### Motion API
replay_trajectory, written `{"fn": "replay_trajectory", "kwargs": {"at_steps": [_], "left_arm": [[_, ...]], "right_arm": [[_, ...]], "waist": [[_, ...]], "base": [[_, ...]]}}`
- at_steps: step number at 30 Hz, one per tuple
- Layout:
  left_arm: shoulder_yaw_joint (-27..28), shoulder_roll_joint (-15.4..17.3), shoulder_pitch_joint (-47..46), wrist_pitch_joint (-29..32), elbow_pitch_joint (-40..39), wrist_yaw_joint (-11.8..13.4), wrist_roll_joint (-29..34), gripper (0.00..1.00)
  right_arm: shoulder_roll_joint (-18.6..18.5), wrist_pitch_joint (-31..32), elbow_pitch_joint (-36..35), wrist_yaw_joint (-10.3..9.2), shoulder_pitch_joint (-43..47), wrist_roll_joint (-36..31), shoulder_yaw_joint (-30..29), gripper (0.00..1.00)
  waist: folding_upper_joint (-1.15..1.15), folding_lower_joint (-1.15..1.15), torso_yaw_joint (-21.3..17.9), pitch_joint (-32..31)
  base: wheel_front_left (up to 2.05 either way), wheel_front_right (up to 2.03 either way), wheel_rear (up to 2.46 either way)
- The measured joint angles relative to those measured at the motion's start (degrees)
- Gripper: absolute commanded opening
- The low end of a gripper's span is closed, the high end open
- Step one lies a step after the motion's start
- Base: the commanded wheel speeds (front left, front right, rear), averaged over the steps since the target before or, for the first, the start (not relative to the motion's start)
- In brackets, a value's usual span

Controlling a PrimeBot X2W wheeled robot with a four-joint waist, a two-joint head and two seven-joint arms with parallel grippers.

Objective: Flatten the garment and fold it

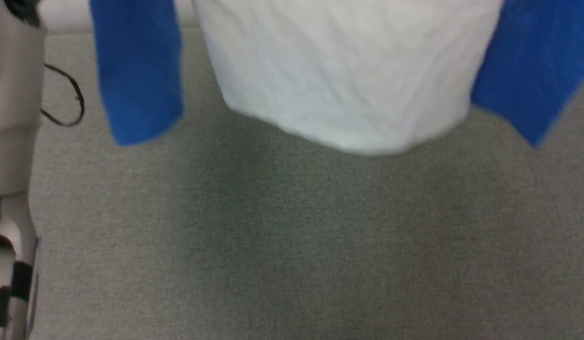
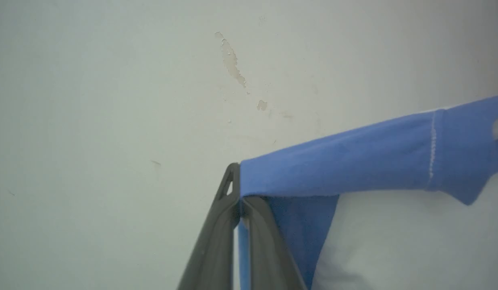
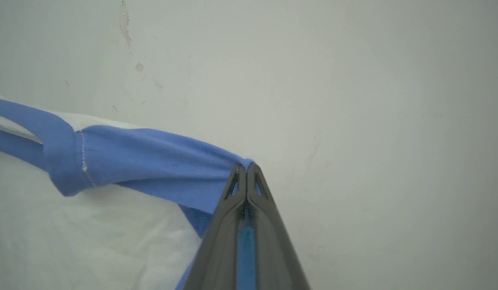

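The garment (image 1: pixel 348 80) hangs in the air above the grey table: a white body with its hem lowest and a blue sleeve dangling on each side. In the left wrist view my left gripper (image 2: pixel 239 193) is shut on the garment's blue shoulder (image 2: pixel 333 165), and the cloth stretches away to the right towards the neckband. My right gripper (image 3: pixel 245 171) is shut on the other blue shoulder (image 3: pixel 160 157), whose cloth runs off to the left. Between the two grips the white body (image 3: pixel 71 237) falls below.
A grey fabric-covered table (image 1: pixel 292 236) spreads under the hanging garment. A pale robot arm part (image 1: pixel 11 141) with a black cable (image 1: pixel 70 104) stands at the left edge. A white wall with chipped paint (image 2: pixel 233 64) lies behind both grippers.
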Motion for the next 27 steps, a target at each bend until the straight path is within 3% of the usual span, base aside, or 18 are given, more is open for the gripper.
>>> {"fn": "replay_trajectory", "kwargs": {"at_steps": [7, 14, 21, 27], "left_arm": [[-0.2, 0.1, -10.6, -7.6, 12.3, -1.5, 2.5, 0.0], [0.1, -1.3, -12.3, -11.9, 22.8, -2.3, 1.8, 0.0], [2.2, -5.4, -2.7, -13.7, 28.6, -2.9, -1.6, 0.0], [5.9, -8.4, 12.0, -13.9, 23.0, -2.8, -3.5, 0.0]], "right_arm": [[2.0, -10.8, 12.1, 0.0, -11.4, 0.3, 4.9, 0.0], [4.3, -17.5, 23.7, -0.02, -13.9, 2.2, 11.6, 0.0], [5.2, -22.0, 32.6, -0.03, -7.8, 6.5, 18.1, 0.0], [4.5, -25.7, 32.3, -0.04, 5.1, 8.8, 21.1, 0.0]], "waist": [[0.0, 0.0, -1.4, 6.9], [0.0, 0.01, -2.6, 12.6], [0.0, -0.01, -2.0, 14.6], [0.0, -0.02, -1.0, 11.6]], "base": [[0.0, 0.0, 0.0], [0.0, 0.0, 0.0], [0.0, 0.0, 0.0], [0.0, 0.0, 0.0]]}}
